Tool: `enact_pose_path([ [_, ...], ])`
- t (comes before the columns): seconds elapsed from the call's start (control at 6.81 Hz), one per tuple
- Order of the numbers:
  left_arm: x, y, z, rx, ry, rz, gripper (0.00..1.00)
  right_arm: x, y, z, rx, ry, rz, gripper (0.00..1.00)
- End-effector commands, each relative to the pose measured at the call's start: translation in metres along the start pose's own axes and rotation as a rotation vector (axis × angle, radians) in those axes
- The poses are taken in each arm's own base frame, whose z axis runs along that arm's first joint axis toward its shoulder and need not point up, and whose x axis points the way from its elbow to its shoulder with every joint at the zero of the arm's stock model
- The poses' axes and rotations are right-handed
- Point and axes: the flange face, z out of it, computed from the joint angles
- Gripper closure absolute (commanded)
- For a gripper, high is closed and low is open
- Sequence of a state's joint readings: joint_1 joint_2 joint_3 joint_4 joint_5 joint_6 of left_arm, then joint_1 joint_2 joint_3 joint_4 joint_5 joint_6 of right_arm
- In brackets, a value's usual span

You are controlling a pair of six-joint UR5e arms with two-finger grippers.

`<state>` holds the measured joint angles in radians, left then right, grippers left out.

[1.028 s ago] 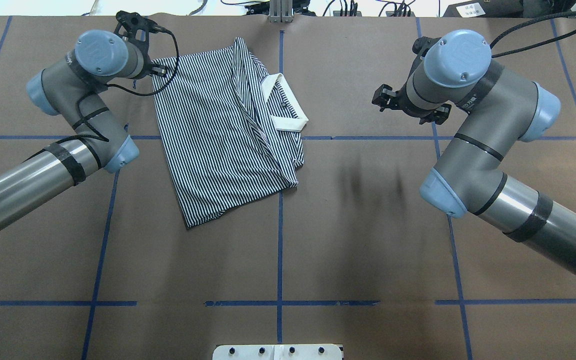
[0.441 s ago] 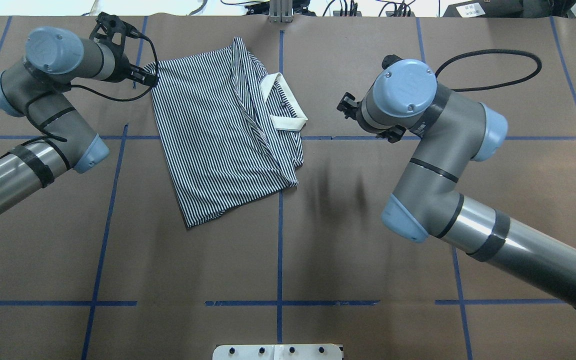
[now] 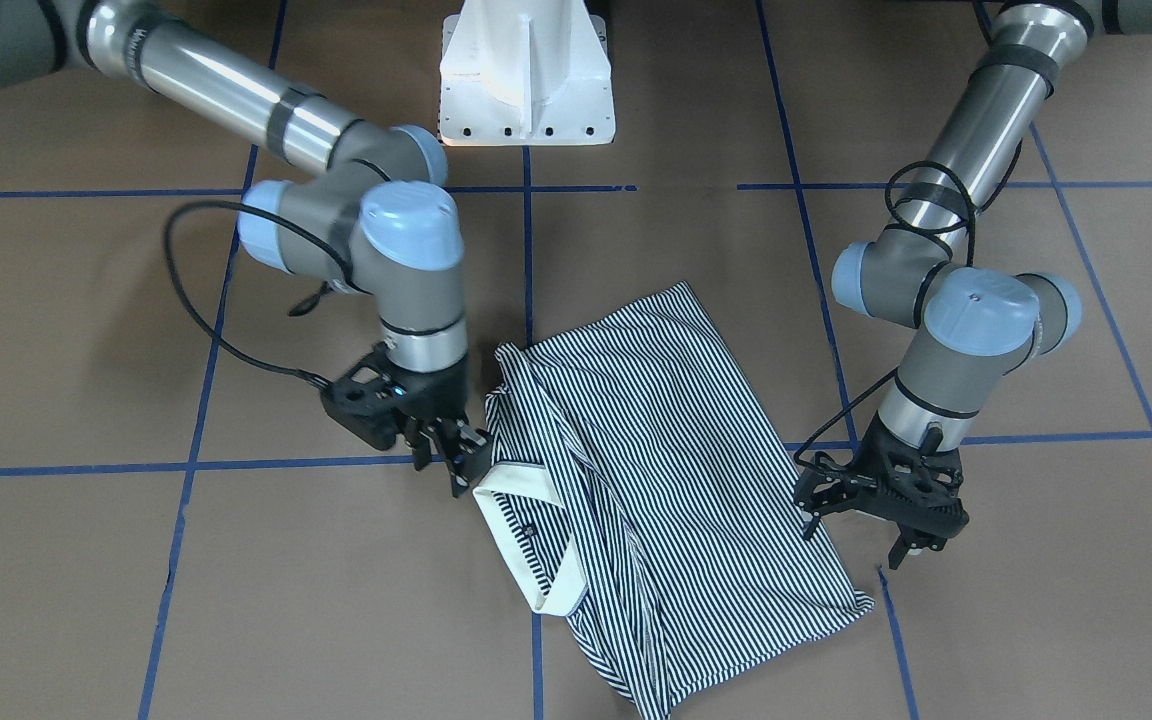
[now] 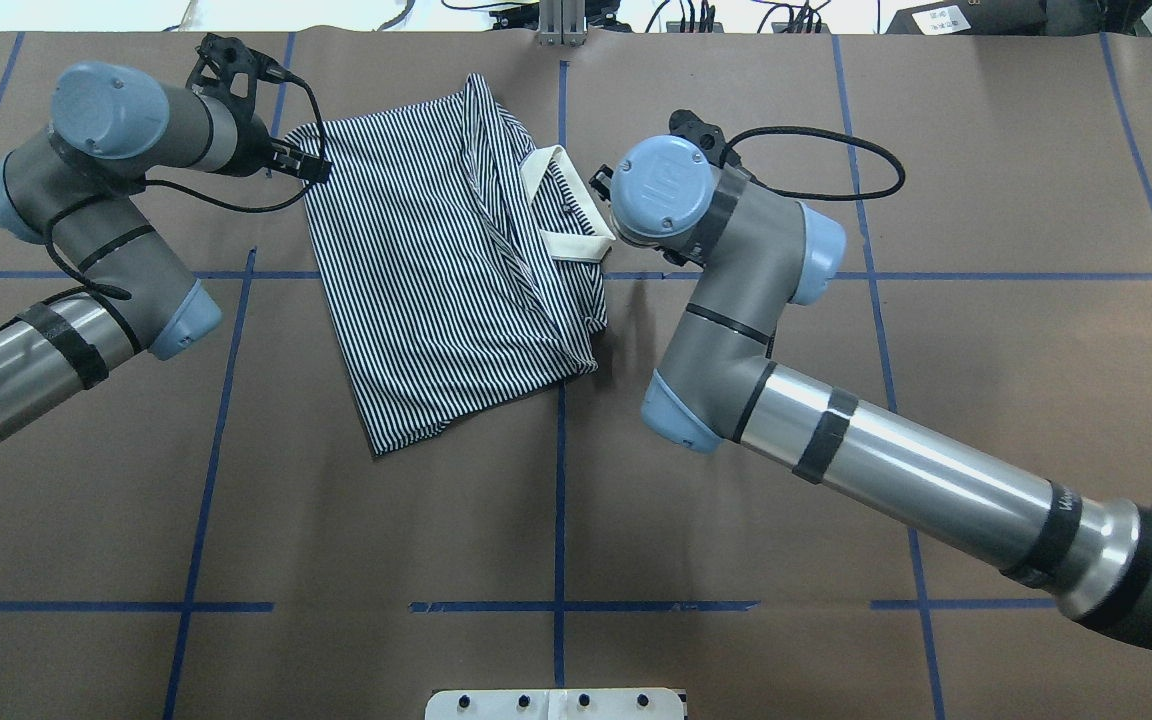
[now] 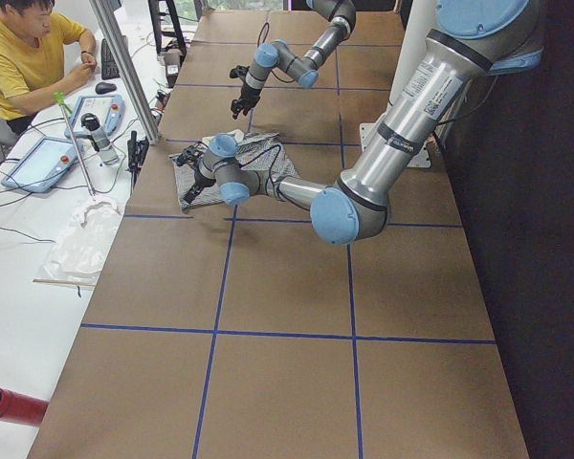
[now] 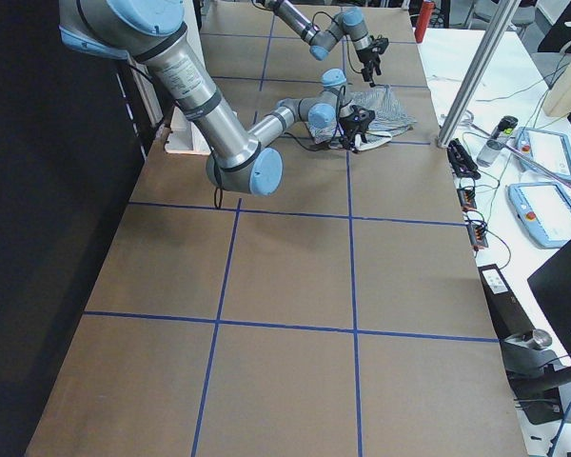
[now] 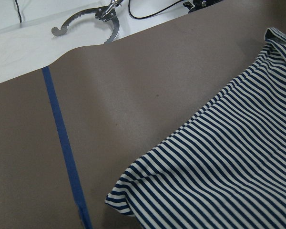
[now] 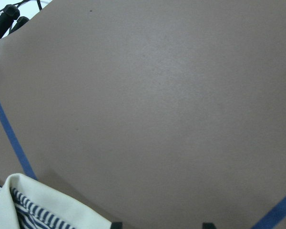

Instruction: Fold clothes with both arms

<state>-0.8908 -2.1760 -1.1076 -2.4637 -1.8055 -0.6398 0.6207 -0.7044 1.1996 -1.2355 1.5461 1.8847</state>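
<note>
Since the earlier frame, the right arm has swung in from the table's right half to the collar; the left arm has barely shifted. The polo shirt (image 4: 436, 280), partly folded, lies near the table's (image 4: 736, 560) far edge, left of centre, with its long axis running far to near. Its collar (image 4: 576, 215) faces right. The right gripper (image 3: 456, 455) stands just beside the collar, jaws apart, holding nothing. The left gripper (image 3: 858, 540) sits at the shirt's far left corner, jaws spread, also empty. Each gripper is nearest its own side of the shirt. Only blue tape lines (image 4: 558, 500) lie around it, and nothing obstructs either approach.
</note>
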Motion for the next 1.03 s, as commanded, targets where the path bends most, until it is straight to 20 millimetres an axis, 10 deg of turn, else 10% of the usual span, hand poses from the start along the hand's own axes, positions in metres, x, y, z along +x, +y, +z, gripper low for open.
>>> enact_pose_path([
  [0.0,0.006,0.004,0.002,-0.005,0.005,-0.027,0.0,-0.019,0.018,0.015,0.01,0.02,-0.001,0.35],
  [0.73,0.004,0.007,0.003,-0.005,0.005,-0.027,0.0,-0.009,0.048,0.02,-0.003,0.036,-0.016,0.45],
  [0.88,0.006,0.007,0.003,-0.003,0.009,-0.025,0.0,-0.011,0.049,0.018,-0.001,0.032,-0.015,0.99],
])
